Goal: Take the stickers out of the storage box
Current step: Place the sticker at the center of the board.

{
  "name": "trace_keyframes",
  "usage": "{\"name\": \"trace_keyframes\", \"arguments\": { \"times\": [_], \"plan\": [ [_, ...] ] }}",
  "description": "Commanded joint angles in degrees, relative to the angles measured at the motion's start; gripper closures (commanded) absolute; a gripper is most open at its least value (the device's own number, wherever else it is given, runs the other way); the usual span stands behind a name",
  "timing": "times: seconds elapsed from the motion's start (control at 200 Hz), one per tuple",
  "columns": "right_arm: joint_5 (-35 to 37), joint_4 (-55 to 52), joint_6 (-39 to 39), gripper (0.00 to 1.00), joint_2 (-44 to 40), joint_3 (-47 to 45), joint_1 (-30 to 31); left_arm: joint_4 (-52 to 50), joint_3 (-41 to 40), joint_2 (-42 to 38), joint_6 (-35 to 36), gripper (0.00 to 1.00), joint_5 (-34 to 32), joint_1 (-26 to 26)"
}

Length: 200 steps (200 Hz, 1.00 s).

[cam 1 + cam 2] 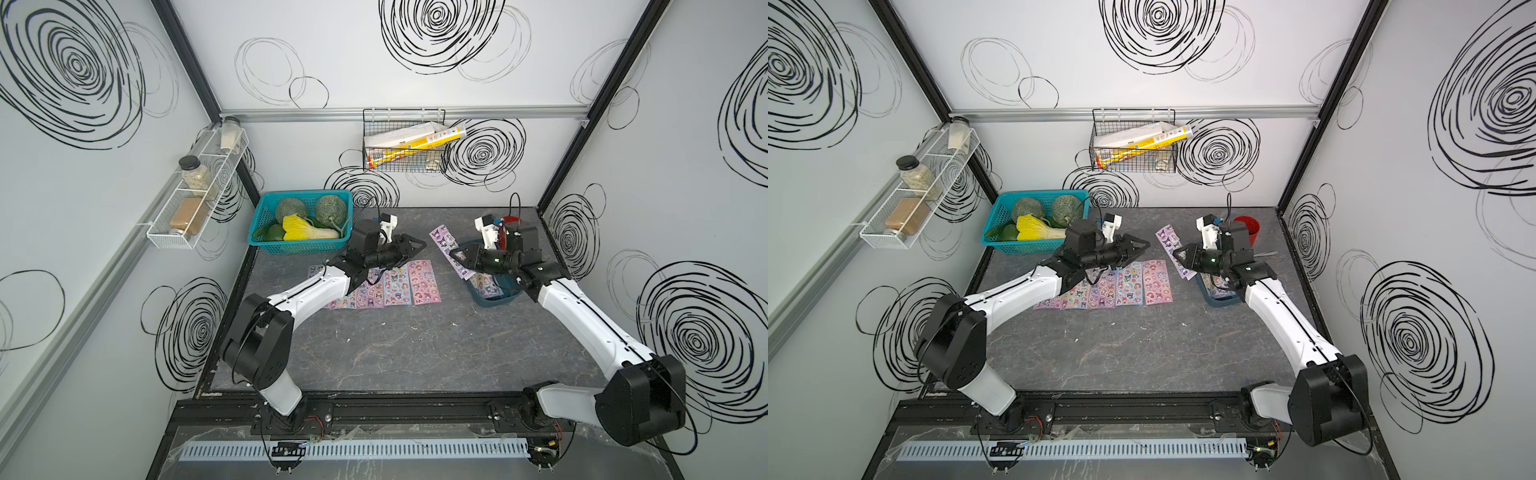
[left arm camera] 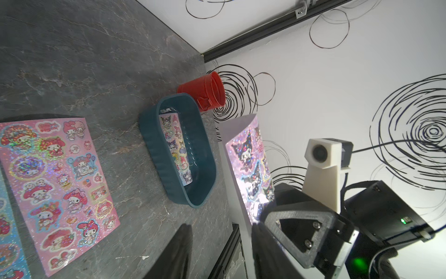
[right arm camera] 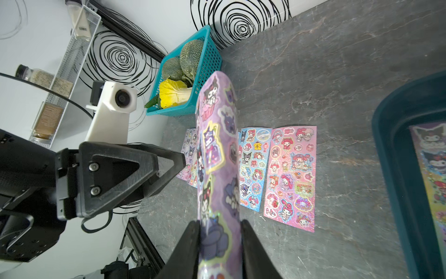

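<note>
No legible text: print on the stickers (image 3: 290,174) and the boxes (image 1: 399,137) in the wire basket (image 1: 436,163) too blurred

Both top views look steeply down on the whole table (image 1: 415,353); low, close wrist views face each other across it.

Left pincer (image 2: 219,232) partly open, right pincer (image 3: 219,224) clamped.

Much is getting blocked from sight

From above, the left arm (image 1: 307,291) is covering the left end of the row of stickers (image 1: 424,282), and the right arm (image 1: 582,307) is hiding most of the storage box (image 1: 498,300) (just its near end is showing); in the right wrist view the lilac sheet (image 3: 217,154) is masking part of that row, and the box is running off the picture's edge.
</note>
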Motion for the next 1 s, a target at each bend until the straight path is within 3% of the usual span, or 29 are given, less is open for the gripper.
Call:
{"name": "trace_keyframes", "arguments": {
  "times": [0.0,0.471,0.831,0.996],
  "plan": [
    [-1.5,3.3,2.3,0.68,0.1,0.0,1.3,4.6,1.7,1.1,-1.4,0.54,0.5,-0.4],
    [-4.2,6.4,4.9,0.68,2.1,0.1,3.1,7.6,4.6,4.4,-4.1,0.55,2.2,-0.8],
    [-3.8,7.2,5.1,0.67,2.7,-0.9,3.9,7.4,4.6,3.5,-4.2,0.62,1.5,-0.8],
    [-3.7,7.1,5.2,0.67,2.8,-1.0,4.1,7.3,4.5,3.2,-4.1,0.71,1.4,-0.9]
  ]
}}
